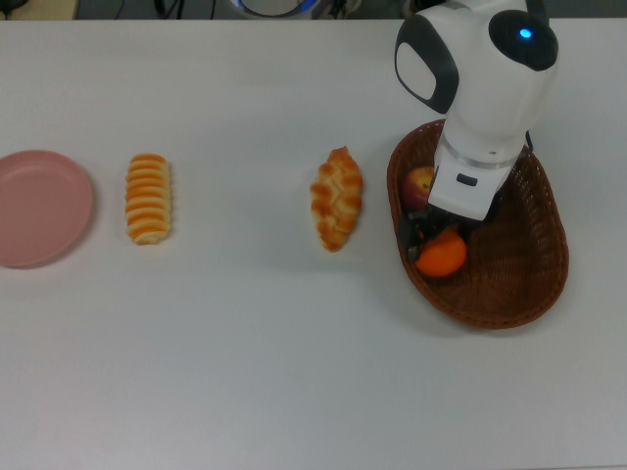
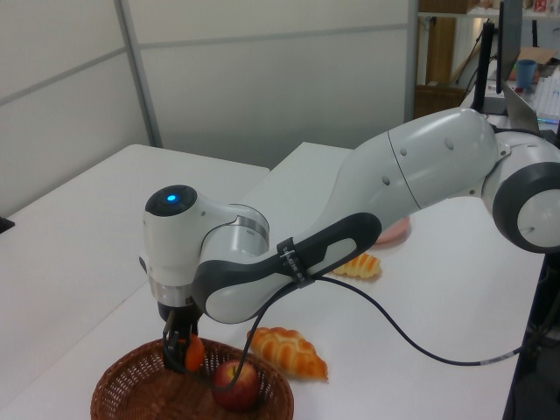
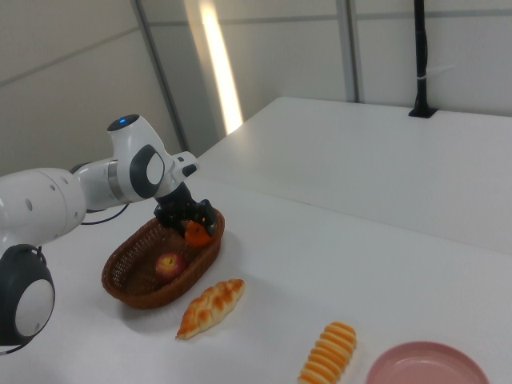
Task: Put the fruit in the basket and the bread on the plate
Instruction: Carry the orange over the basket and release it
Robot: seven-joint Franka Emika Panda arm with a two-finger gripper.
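Pink plate cut by the top view's left edge.

A white table carries, from the top view's left edge to its right: a pink plate, a ribbed loaf, a braided pastry and a wicker basket.

Two fruits, an apple and an orange; two pastries; one basket; one plate.
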